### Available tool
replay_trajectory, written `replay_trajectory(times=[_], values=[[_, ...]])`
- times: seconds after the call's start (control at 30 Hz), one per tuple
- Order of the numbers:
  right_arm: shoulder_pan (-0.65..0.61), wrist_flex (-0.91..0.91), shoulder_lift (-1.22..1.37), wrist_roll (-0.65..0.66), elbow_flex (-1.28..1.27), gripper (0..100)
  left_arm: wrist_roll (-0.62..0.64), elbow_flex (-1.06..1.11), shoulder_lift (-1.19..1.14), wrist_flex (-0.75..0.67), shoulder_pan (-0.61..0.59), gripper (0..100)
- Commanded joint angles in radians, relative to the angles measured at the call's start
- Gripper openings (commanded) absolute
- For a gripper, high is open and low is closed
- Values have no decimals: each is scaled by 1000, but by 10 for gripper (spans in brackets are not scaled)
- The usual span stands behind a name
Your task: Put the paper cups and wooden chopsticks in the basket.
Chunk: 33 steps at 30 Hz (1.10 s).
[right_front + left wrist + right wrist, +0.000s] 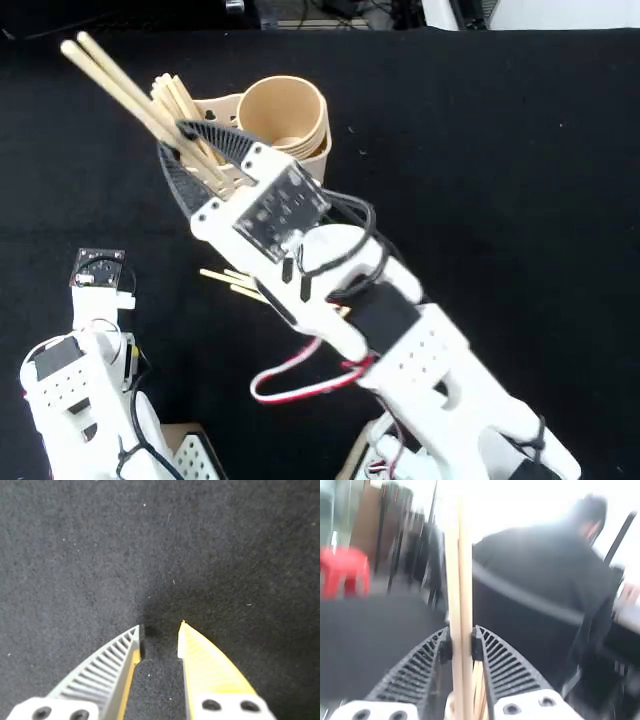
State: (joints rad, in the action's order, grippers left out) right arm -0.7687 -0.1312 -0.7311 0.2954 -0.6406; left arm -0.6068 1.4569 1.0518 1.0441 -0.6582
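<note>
At the 7 o'clock corner of the black worktop [500,150] in the high view stands the left arm [75,370]; its own wrist view shows the left claw [160,640] with its jaws apart, holding nothing, just above bare cloth. Toward 8 o'clock from the centre, a few loose chopsticks [232,282] lie flat on the worktop, partly hidden under the right arm [400,340], and well apart from the left arm. The right arm runs from the 5 o'clock corner up toward 11 o'clock; the right claw [195,160] is clamped on a pair of wooden chopsticks [110,78], which slant away from it toward 10 o'clock, tips raised; in the right wrist view the same claw [461,647] pinches the pair [460,570] between its ribbed fingers [505,672]. Just beside the held pair, a further bunch of chopsticks [172,92] stands inside the basket, at its 9 o'clock side. The basket sits near 12 o'clock; nested paper cups [285,115] stand upright in it, mouth up, touching its wall.
</note>
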Motion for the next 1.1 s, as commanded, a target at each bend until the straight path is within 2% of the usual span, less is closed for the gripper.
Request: replay_trajectory(times=[0.0, 0.13, 0.27, 0.43, 0.63, 0.73, 0.87, 1.07], values=[[9, 402, 73, -9, -62, 12, -12, 2, 3, -11, 15, 145], [68, 531, 231, -15, -50, 12, -12, 2, 3, -11, 15, 145], [107, 543, 367, -31, -2, 12, -12, 2, 3, -11, 15, 145], [132, 542, 475, -161, 24, 12, -12, 2, 3, -11, 15, 145], [144, 522, 541, -164, 24, 12, -12, 2, 3, -11, 15, 145], [144, 382, 539, -164, 62, 36, -12, 2, 3, -11, 15, 145], [144, 109, 516, -170, 179, 174, -12, 2, 3, -11, 15, 145], [143, -201, 441, -170, 371, 181, -12, 2, 3, -11, 15, 145]])
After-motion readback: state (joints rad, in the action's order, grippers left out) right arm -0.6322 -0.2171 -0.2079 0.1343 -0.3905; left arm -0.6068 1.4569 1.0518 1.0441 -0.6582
